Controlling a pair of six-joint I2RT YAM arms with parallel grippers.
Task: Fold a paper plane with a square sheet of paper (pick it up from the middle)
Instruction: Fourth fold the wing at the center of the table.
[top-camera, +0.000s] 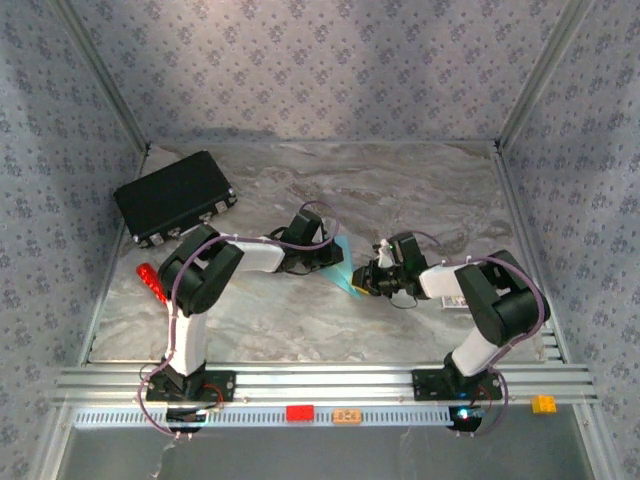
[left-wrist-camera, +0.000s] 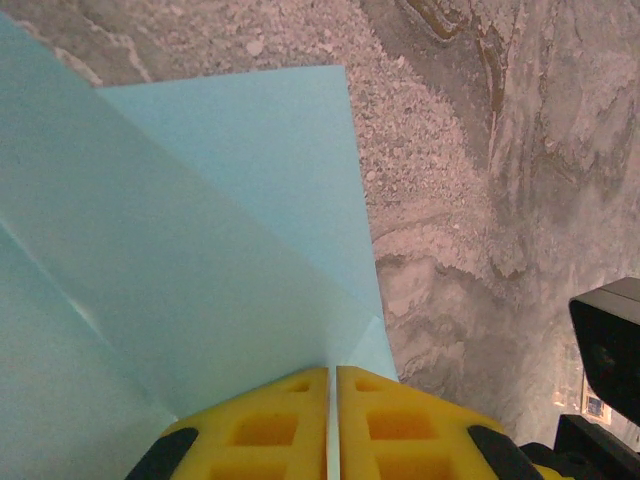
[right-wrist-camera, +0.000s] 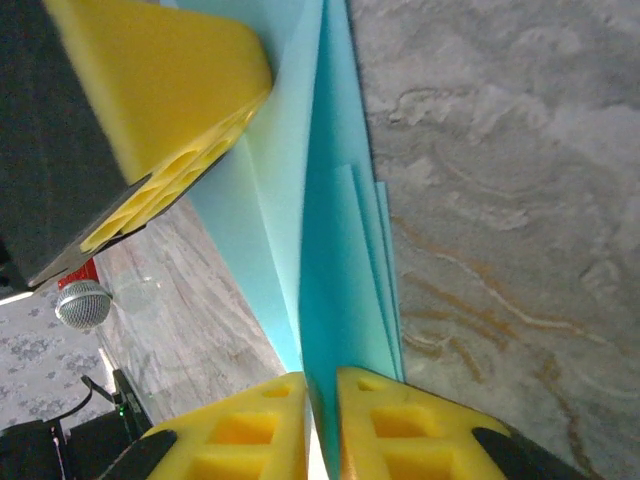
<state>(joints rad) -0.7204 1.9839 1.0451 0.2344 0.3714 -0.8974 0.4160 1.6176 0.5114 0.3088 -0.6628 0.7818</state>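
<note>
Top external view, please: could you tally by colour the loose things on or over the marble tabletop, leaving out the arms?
Black: 1, the case
Red: 1, the small stick
Light cyan-blue: 1, the partly folded sheet of paper
White: 1, the small box or card by the right arm
Total: 4

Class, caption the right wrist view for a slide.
The right tool and left tool both pinch the folded paper over the table.

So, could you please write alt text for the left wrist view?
The left gripper, its yellow fingers shut, pinches a creased light blue paper sheet that spreads up and left over the grey marbled table. Black hardware shows at the right edge.
</note>
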